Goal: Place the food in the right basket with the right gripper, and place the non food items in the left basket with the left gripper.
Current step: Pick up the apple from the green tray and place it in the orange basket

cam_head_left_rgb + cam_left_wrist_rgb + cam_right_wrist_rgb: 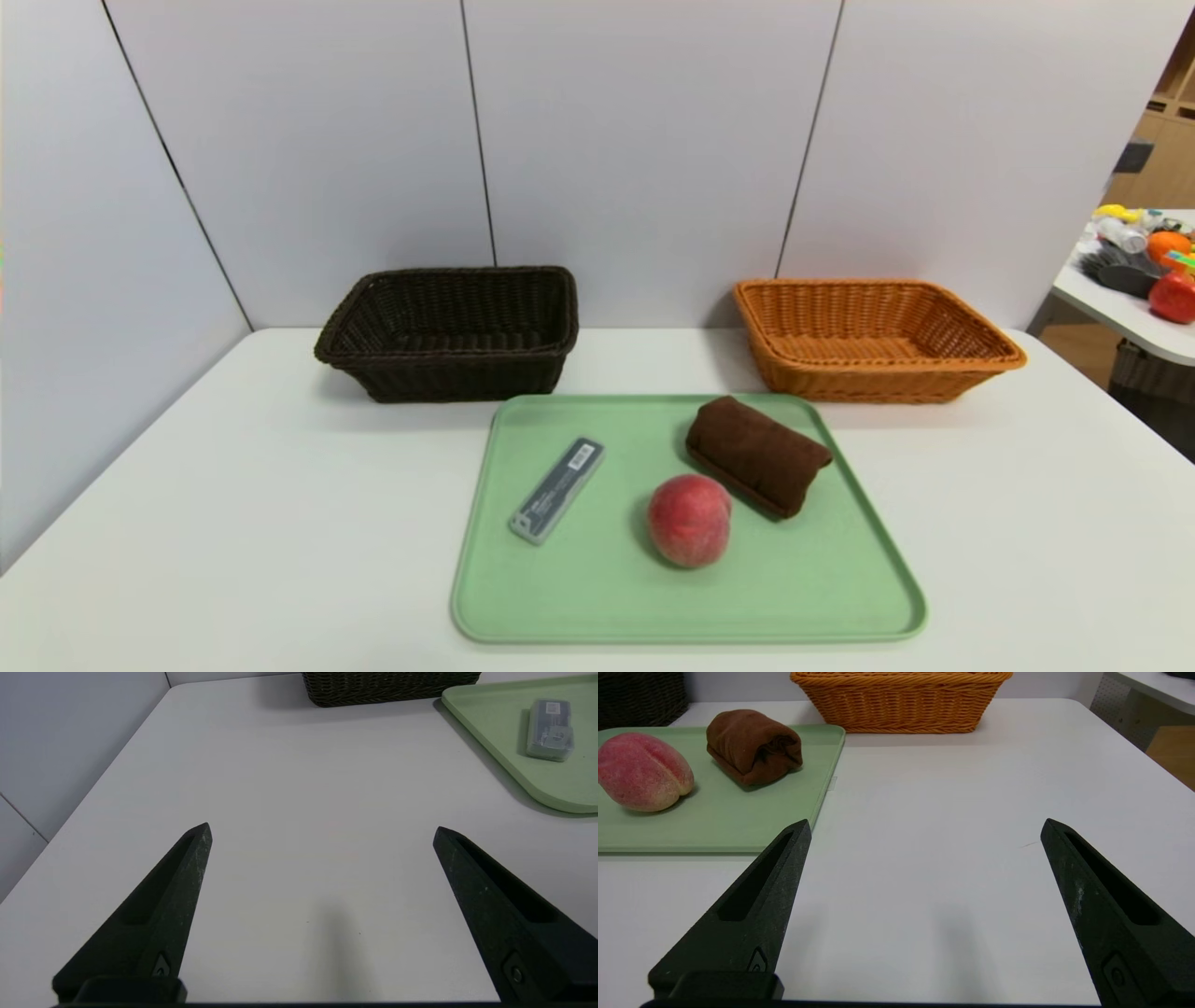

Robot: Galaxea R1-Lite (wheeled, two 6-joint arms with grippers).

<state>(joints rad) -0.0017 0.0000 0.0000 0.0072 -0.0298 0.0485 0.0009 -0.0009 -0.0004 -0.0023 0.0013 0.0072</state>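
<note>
A green tray (pixel 560 597) in the middle of the white table carries a red peach (pixel 689 519), a rolled brown cloth (pixel 758 455) and a flat grey case (pixel 557 489). Behind it stand a dark brown basket (pixel 448 334) on the left and an orange basket (pixel 873 338) on the right. Neither arm shows in the head view. My left gripper (pixel 322 830) hovers open over bare table, left of the tray (pixel 495 732) and the grey case (pixel 549 729). My right gripper (pixel 924 828) is open over bare table, right of the tray (pixel 738 821), peach (pixel 642 771) and cloth (pixel 754 746).
Grey wall panels close the back and left of the table. A second table (pixel 1111 308) at the far right holds several mixed objects. The orange basket (pixel 901 700) stands beyond the right gripper, and the dark basket (pixel 387 688) beyond the left one.
</note>
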